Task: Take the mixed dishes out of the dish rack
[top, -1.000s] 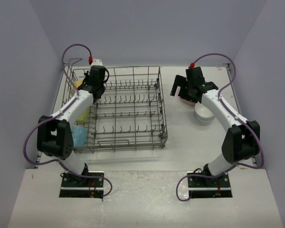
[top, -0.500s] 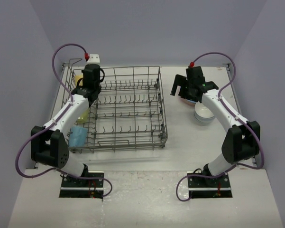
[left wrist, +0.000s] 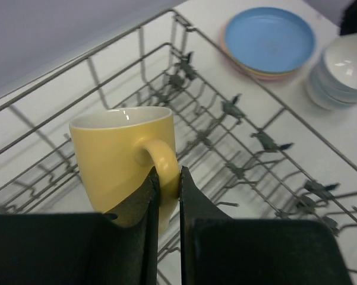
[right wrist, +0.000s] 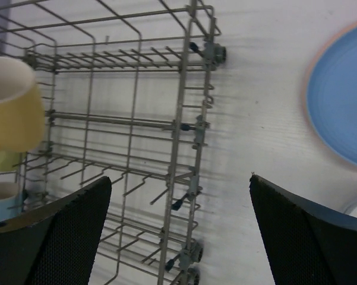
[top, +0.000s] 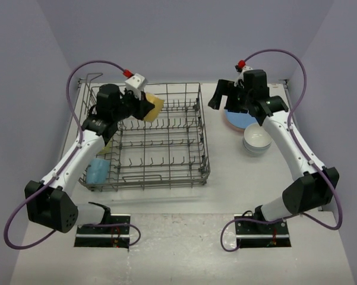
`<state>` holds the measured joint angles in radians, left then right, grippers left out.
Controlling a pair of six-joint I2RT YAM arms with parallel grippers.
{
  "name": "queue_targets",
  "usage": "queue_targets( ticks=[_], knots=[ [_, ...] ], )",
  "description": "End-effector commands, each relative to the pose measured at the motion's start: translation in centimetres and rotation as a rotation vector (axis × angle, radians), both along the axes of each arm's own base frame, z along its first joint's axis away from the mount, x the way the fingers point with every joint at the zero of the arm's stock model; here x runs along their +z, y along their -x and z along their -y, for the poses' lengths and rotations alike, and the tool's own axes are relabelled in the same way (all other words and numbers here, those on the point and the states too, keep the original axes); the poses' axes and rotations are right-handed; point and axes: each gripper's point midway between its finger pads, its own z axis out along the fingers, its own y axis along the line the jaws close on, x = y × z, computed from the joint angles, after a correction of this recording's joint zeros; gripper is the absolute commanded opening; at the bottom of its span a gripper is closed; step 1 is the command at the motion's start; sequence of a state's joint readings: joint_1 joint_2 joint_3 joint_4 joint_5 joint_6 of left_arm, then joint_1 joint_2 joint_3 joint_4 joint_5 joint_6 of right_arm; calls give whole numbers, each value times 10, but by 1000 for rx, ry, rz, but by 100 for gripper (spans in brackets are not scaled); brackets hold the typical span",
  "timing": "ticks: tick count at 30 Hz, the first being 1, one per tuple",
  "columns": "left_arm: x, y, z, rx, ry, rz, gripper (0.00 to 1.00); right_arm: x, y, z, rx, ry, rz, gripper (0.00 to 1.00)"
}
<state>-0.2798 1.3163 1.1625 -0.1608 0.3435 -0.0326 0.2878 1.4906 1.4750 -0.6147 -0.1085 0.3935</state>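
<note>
Within left gripper point(left wrist: 166, 178), clamped on handle point(left wrist: 161, 155): yellow mug point(left wrist: 120, 155), over dish rack point(top: 203, 132). To be raised level, w/o snagging tines point(left wrist: 233, 107). Right gripper point(right wrist: 179, 178): wide open, empty.

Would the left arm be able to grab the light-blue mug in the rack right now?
Probably not yet: the left gripper is shut on the yellow mug by its handle. Nothing else seems to cover the light-blue mug.

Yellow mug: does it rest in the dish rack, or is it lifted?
Lifted. The left hand grips the yellow mug by its handle, above the dish rack wires; its base is hidden.
</note>
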Motion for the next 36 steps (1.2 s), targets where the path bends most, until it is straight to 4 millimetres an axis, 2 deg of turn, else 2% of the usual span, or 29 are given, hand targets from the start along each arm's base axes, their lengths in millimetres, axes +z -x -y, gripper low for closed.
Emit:
queue_targets(
  ticks=[1,3,4,6,7,8,13,17,19,21,22,23,25,29,31,33,35,36],
  knots=[
    [46,38,56,-360,63,194,0,46,19,-42,244,-145,61,99],
    [50,59,78,-472,66,218,0,53,22,-51,271,-195,39,99],
    [52,69,90,-524,58,242,0,48,25,-59,292,-228,-10,99],
    [59,83,102,-599,66,280,0,51,23,-62,287,-243,-37,99],
    [66,86,106,-624,71,316,0,48,23,-64,283,-250,-64,99],
    [69,91,110,-648,76,327,0,35,23,-65,275,-247,-123,99],
    [78,108,121,-752,102,372,0,21,36,-85,377,-327,-226,98],
    [83,114,124,-778,107,399,0,9,51,-96,450,-391,-296,89],
    [84,117,126,-793,109,410,0,11,57,-101,488,-413,-295,82],
    [84,118,128,-802,110,417,0,10,63,-106,521,-428,-310,68],
    [83,120,129,-809,109,418,0,11,65,-109,538,-438,-312,60],
    [83,120,129,-812,109,420,0,11,68,-110,547,-449,-322,45],
    [83,121,130,-813,109,424,0,12,72,-113,567,-467,-334,35],
    [82,124,130,-825,113,424,0,27,74,-113,576,-478,-290,0],
    [80,117,128,-775,115,398,2,36,63,-103,492,-424,-223,0],
    [78,108,125,-710,114,359,57,43,55,-90,419,-391,-174,0],
    [78,104,122,-662,123,329,97,55,50,-74,345,-363,-111,0],
    [75,98,119,-605,129,292,100,58,48,-66,309,-350,-90,0]
  ],
)
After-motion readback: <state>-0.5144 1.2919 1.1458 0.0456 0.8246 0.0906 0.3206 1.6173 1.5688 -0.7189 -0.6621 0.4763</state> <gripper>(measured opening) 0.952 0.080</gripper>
